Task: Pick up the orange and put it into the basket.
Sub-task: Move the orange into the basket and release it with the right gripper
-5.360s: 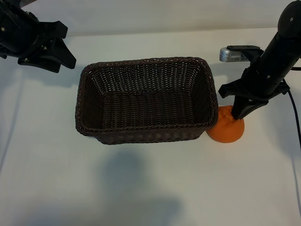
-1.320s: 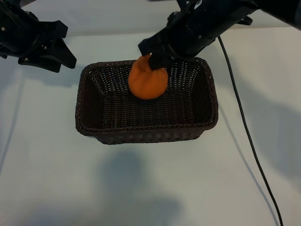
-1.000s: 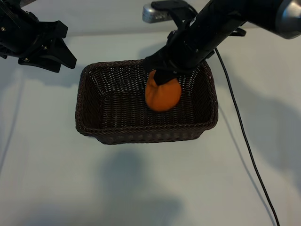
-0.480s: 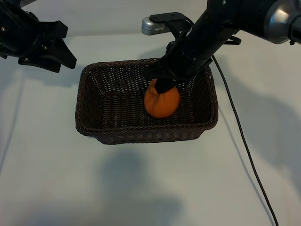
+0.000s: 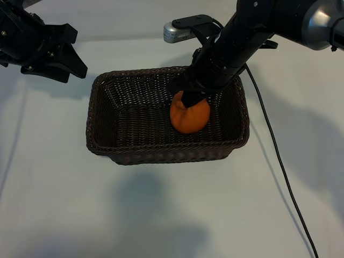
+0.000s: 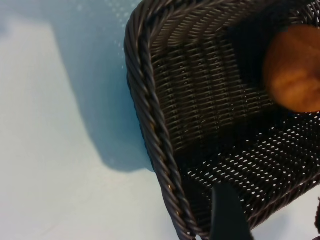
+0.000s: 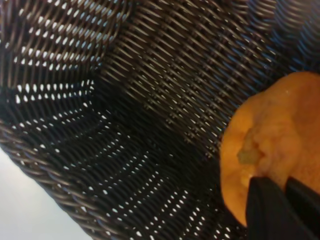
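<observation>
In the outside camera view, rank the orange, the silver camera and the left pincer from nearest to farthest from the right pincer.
1. The orange: clamped at its stem end by the right pincer, inside the basket.
2. The silver camera: on the right arm's wrist, just beyond the basket's far rim.
3. The left pincer: parked off the basket's far left corner.

right gripper pinching orange, seemingly inside basket

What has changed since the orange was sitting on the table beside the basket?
The right gripper lifted the orange off the table at the basket's right end, carried it over the rim and lowered it inside the basket; its jaws are still shut on the stem end. The basket has not shifted, and the left gripper stays parked, open, at the far left.
</observation>
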Available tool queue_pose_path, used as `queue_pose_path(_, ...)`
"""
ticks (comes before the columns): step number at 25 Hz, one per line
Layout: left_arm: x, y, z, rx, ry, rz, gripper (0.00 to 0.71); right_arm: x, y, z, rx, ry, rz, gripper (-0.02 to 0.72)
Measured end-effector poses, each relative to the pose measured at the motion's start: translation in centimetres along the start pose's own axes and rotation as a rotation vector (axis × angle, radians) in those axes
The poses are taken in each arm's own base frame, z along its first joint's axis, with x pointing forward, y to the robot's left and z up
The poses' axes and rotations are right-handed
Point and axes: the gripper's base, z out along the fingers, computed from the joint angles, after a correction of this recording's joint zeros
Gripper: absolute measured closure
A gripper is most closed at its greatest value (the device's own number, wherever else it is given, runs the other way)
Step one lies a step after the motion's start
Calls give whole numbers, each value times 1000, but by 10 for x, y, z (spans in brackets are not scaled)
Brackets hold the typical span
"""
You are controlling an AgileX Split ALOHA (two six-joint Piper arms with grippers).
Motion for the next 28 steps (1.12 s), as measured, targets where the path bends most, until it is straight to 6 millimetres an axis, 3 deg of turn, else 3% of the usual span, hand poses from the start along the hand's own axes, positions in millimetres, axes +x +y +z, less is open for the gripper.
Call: queue_pose_path(28,0,0,0,0,0,1,252,0,-3,6,3,3,6,653)
